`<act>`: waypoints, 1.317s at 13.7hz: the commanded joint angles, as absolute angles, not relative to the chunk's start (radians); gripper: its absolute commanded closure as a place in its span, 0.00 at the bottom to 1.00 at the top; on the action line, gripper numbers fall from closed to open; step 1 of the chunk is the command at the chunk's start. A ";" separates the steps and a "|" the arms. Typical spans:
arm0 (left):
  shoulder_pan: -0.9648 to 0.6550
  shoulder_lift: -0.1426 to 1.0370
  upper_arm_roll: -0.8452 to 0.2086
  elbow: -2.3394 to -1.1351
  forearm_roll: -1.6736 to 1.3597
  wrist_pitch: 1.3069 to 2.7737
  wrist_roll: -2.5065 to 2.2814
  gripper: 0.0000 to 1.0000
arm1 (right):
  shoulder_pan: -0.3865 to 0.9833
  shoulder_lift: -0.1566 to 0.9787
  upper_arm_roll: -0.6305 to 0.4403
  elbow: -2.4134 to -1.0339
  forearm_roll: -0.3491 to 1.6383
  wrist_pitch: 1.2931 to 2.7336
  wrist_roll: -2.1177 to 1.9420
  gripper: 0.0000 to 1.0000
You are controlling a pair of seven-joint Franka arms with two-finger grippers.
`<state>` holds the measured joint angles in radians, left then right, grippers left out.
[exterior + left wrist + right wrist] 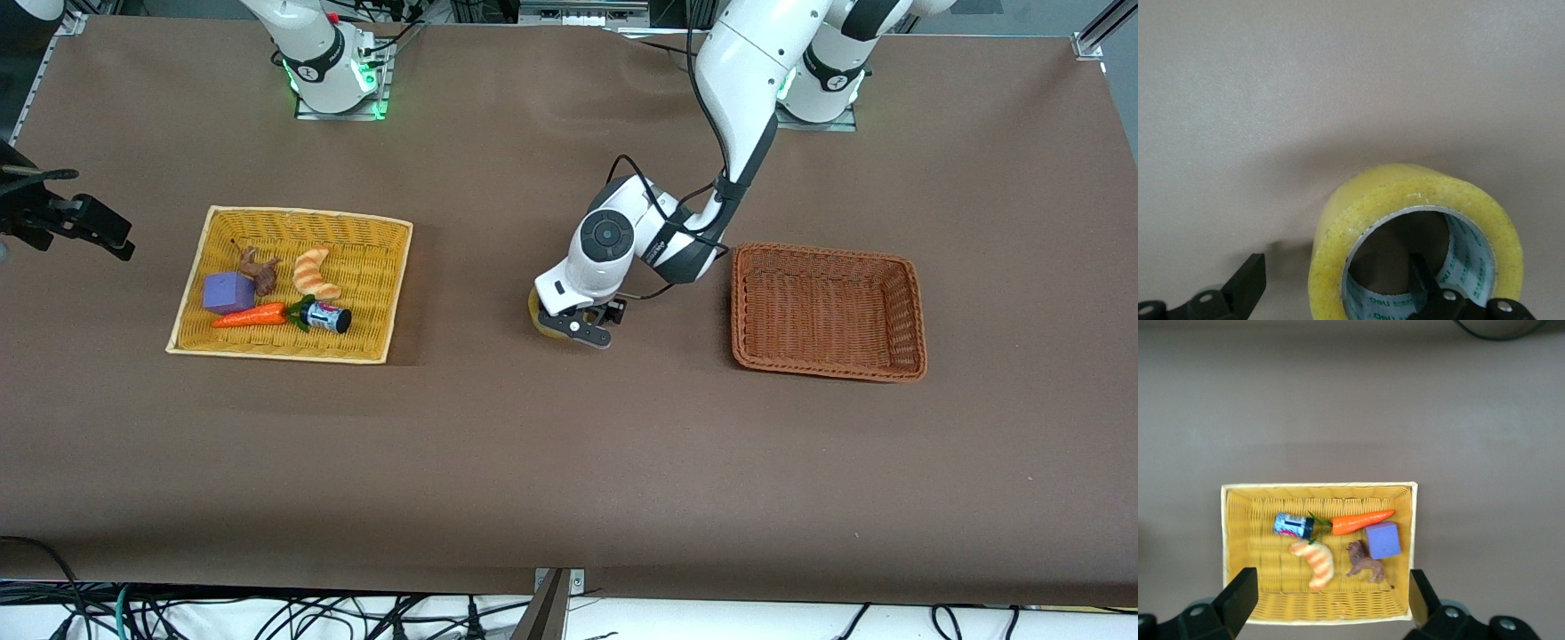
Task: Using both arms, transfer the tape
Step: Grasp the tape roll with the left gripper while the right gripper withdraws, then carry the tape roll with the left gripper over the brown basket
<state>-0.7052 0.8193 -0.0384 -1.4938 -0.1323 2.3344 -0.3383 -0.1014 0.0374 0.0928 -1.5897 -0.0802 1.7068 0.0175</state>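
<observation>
Our left gripper (589,325) sits low at the table, fingers parted; our right gripper (1331,603) waits high, open.

Brown matte worktop (498,462) fills most of the front view, lit evenly, soft shadows. Slight wrinkle in the cover near the bases. Metal frame corners (1086,43) at the worktop's top edge. Dark gear (551,11) along the top edge of that view. Below the worktop's near edge, a pale floor strip with tangled black cables (293,618). A metal bracket (553,600) sits at the near edge, mid-length. Both wrist views show the same plain brown surface.
</observation>
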 commanded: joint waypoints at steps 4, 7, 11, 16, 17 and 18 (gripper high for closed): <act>-0.706 0.809 -0.028 -1.471 -0.133 2.321 -0.333 1.00 | -0.100 0.046 0.049 -1.602 -0.066 1.697 -0.092 0.00; -0.684 0.720 -0.020 -1.471 -0.120 2.193 -0.334 1.00 | -0.103 0.060 0.049 -1.592 -0.069 1.697 -0.094 0.00; -0.563 0.539 -0.006 -1.470 -0.114 1.856 -0.327 1.00 | -0.107 0.061 0.049 -1.591 -0.064 1.698 -0.089 0.00; -0.335 0.451 -0.008 -1.508 -0.029 1.560 0.011 1.00 | -0.107 0.081 0.049 -1.583 -0.064 1.700 -0.084 0.00; -0.287 0.440 -0.008 -1.531 -0.026 1.556 0.067 1.00 | -0.107 0.083 0.049 -1.583 -0.064 1.698 -0.084 0.00; -0.261 0.433 -0.009 -1.561 -0.005 1.558 0.095 1.00 | -0.107 0.083 0.049 -1.583 -0.064 1.698 -0.084 0.00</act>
<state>-0.3116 0.4678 0.0087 -1.4874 -0.0354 1.5618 0.0118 -0.1033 0.0739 0.0509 -1.6058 -0.0802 1.7077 -0.0706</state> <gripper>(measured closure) 0.780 0.000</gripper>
